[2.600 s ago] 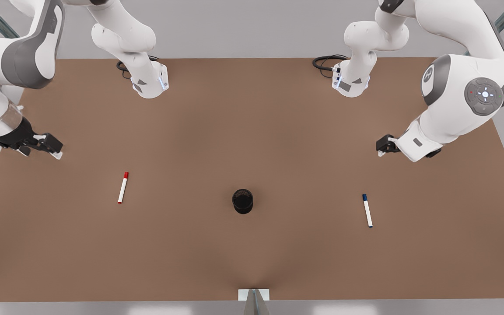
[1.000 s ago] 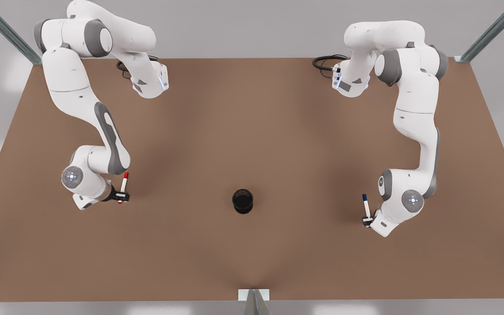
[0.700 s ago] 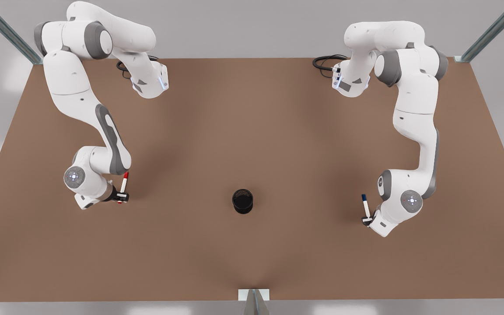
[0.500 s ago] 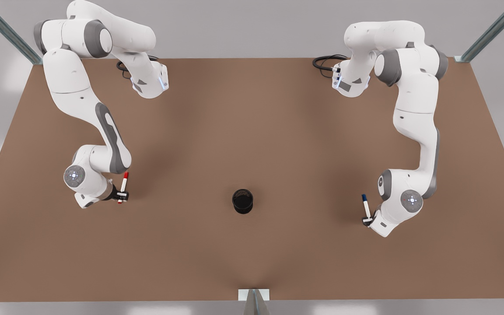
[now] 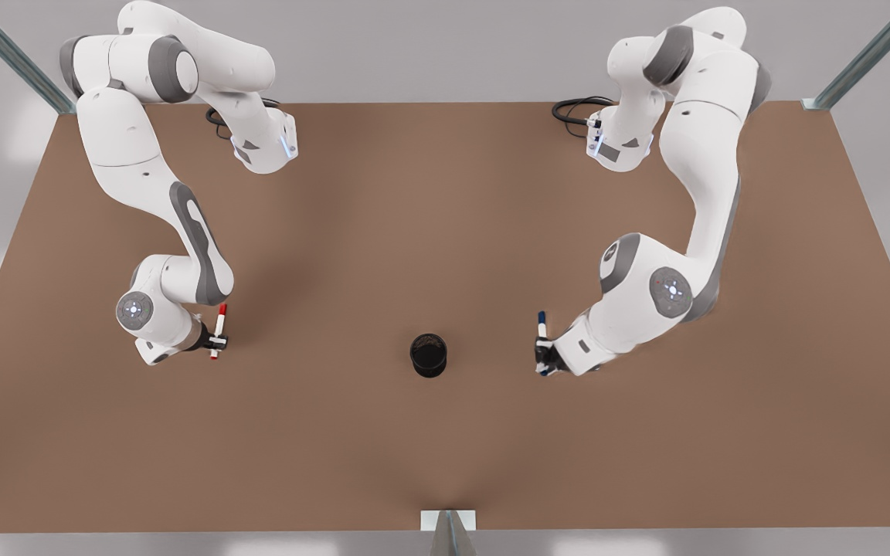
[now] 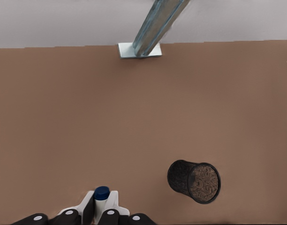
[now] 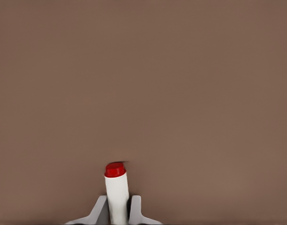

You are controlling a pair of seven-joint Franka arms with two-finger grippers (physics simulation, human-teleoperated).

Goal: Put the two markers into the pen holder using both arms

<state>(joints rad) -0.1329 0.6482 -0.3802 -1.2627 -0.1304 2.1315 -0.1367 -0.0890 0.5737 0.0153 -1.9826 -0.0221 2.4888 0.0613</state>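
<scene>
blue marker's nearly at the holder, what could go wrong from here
The left gripper pinches the blue marker near one end, so it could tilt or slip. The pen holder is small and unheld; a marker catching its rim might tip it. The right gripper holds the red marker opposite; arriving together, the arms could crowd.

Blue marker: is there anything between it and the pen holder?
Nothing visible. The left gripper holds the blue marker to the front view's right of the pen holder, with bare table between them. The right gripper holds the red marker.
</scene>
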